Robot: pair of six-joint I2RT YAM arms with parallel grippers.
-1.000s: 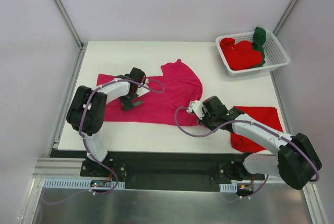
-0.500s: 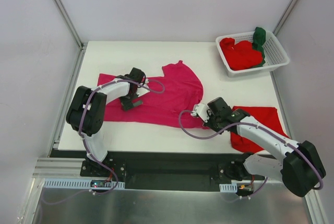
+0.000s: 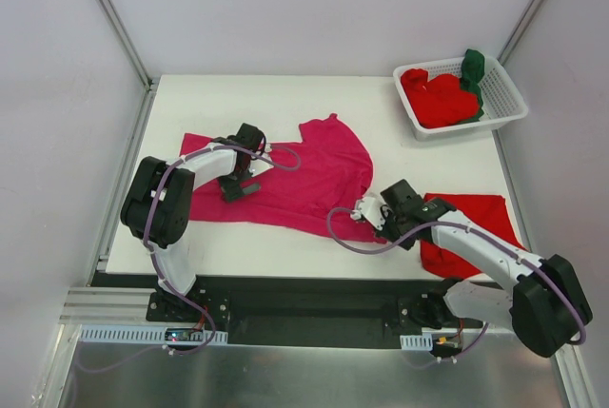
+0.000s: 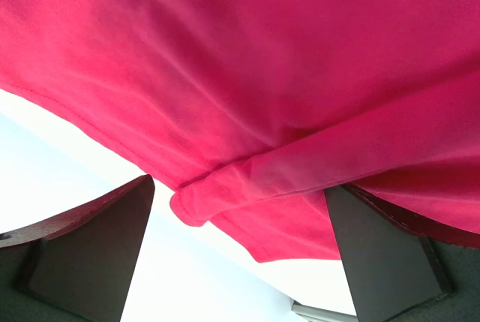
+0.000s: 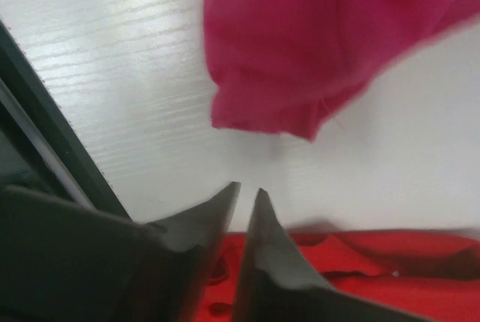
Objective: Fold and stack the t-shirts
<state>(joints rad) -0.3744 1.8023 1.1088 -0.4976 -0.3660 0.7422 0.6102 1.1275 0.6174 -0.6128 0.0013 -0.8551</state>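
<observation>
Broadly, the white desk [image 3: 285, 94] carries a magenta t-shirt [image 3: 314, 175] spread across its middle and a red t-shirt [image 3: 476, 213] lying near right. A white basket [image 3: 509, 104] at the far right holds red t-shirts [image 3: 438, 99] and a dark green one [image 3: 473, 70]. The left jaws gape wide over a magenta fold. The right jaws are closed and empty, just beside that shirt's near-right edge.

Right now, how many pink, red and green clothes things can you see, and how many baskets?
Pink shirt, spread on the table: 1
Red shirt, lying on the table: 1
Red heap in the basket: 1 (I cannot tell how many shirts are in it)
Green shirt, in the basket: 1
White basket: 1
Total: 5
</observation>
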